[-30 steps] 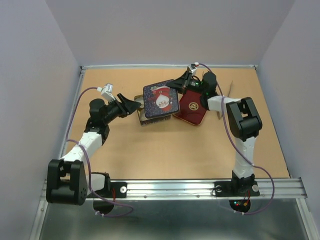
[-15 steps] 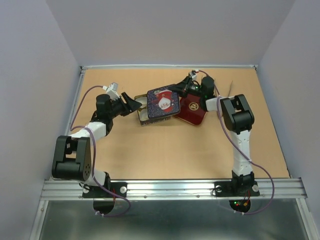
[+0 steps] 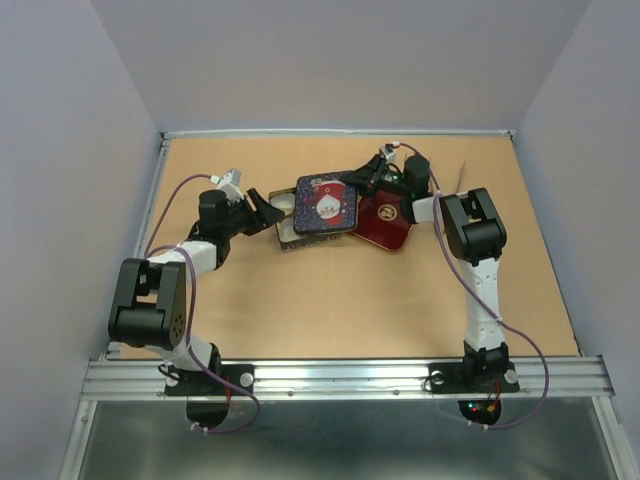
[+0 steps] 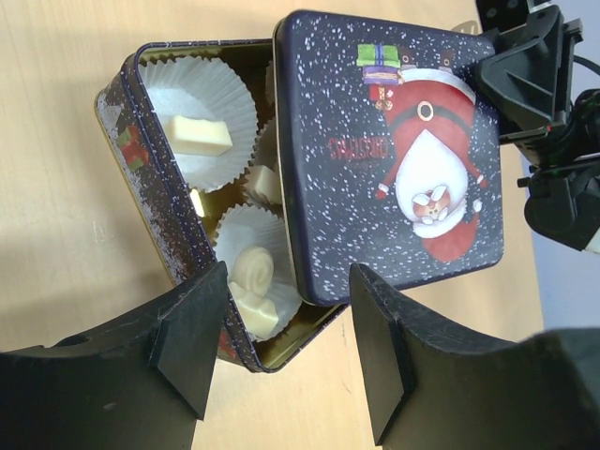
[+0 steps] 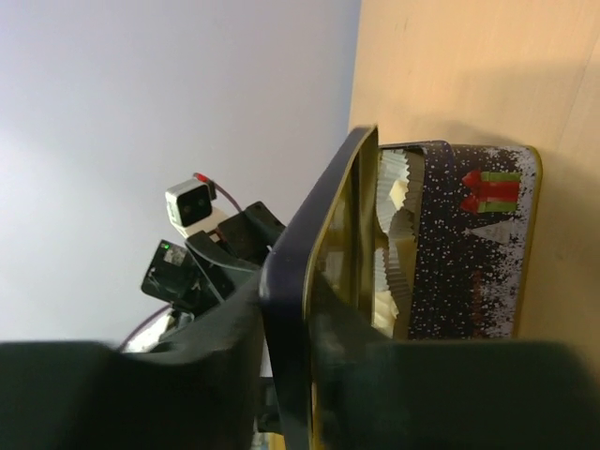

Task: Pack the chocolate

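A dark blue tin (image 4: 155, 211) lies on the table with white paper cups in it. Cream-white chocolate pieces (image 4: 202, 132) (image 4: 251, 277) rest in the cups. The Santa lid (image 4: 394, 159) covers most of the tin and leaves its left strip uncovered. My right gripper (image 5: 300, 319) is shut on the lid's far edge, and the lid (image 5: 314, 253) stands slightly raised over the tin (image 5: 469, 253). My left gripper (image 4: 286, 352) is open, its fingers either side of the tin's near corner without touching it. From above, the lid (image 3: 325, 205) sits between my left gripper (image 3: 268, 210) and my right gripper (image 3: 360, 180).
A red tray (image 3: 388, 222) lies just right of the tin, under the right wrist. A raised rim runs along the table's far edge (image 3: 340, 133), with grey walls around it.
The left arm has come down, with its gripper now lower over the table. The right arm has drawn in and brought the lid down flatter over the tin.
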You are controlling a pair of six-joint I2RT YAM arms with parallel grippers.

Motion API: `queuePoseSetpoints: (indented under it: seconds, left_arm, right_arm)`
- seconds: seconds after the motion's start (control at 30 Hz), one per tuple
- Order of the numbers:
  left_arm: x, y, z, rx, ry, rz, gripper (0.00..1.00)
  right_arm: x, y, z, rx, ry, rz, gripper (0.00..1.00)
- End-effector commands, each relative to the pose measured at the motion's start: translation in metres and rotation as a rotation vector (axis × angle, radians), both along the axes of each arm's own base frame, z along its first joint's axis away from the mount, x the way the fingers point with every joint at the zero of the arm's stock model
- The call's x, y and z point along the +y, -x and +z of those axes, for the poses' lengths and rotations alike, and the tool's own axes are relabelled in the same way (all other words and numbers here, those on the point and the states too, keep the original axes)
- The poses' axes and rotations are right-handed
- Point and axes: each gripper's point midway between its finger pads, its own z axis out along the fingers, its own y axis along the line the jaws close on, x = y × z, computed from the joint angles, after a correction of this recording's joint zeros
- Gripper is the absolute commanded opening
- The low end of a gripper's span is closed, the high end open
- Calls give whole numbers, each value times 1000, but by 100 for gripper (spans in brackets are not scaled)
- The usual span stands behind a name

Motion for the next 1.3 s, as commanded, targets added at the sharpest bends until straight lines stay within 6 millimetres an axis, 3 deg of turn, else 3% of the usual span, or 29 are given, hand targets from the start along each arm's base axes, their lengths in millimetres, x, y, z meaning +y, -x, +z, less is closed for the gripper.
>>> queuePoseSetpoints:
  seconds: [0.0, 0.13, 0.3, 0.6, 0.9, 1.27]
  left_arm:
    - [-5, -17, 20, -90, -23, -19, 65]
    - [-6, -20, 14, -80, -34, -17, 65]
    - [-8, -24, 13, -79, -39, -22, 66]
    - [-11, -29, 8, -71, -45, -32, 66]
    - [-14, -33, 4, -70, -46, -44, 66]
    - [-17, -33, 12, -91, -27, -58, 66]
  right_arm:
    - [1, 1, 7, -101, 11, 32, 38]
    - [-1, 5, 0, -94, 32, 32, 48]
    - [-1, 10, -3, -91, 50, 34, 51]
    - [-5, 15, -39, -49, 222, 54, 56]
    - [-5, 4, -36, -85, 304, 72, 57]
    - [6, 8, -36, -103, 329, 101, 57]
